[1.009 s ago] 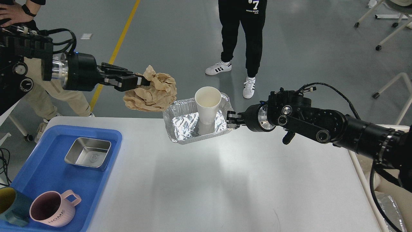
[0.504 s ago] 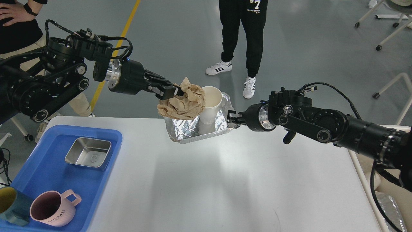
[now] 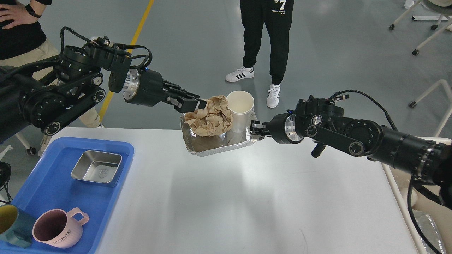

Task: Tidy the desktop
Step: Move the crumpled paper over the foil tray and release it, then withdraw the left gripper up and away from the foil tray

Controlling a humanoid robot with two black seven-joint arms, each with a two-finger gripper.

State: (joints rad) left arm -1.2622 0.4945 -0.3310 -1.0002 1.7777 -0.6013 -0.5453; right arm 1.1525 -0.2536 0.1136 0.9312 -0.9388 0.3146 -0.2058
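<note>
The white desktop (image 3: 247,197) fills the lower view. Above its far edge hangs a foil tray (image 3: 212,150), with my right gripper (image 3: 255,129) shut on its right rim. A white paper cup (image 3: 240,109) stands upright in the tray's right half. A crumpled brown paper (image 3: 211,119) rests in the left half against the cup. My left gripper (image 3: 197,104) comes in from the left, its fingers open at the paper's upper left edge.
At the desktop's left stands a blue tray (image 3: 46,197) holding a steel dish (image 3: 97,171), a pink mug (image 3: 58,233) and a teal mug (image 3: 10,225). A cream bin (image 3: 429,208) sits past the right edge. One person (image 3: 265,42) stands beyond the table and another (image 3: 21,24) at far left.
My left gripper carried the brown paper right and down, from left of the foil tray into it beside the cup. The cup shifted slightly right in the tray.
</note>
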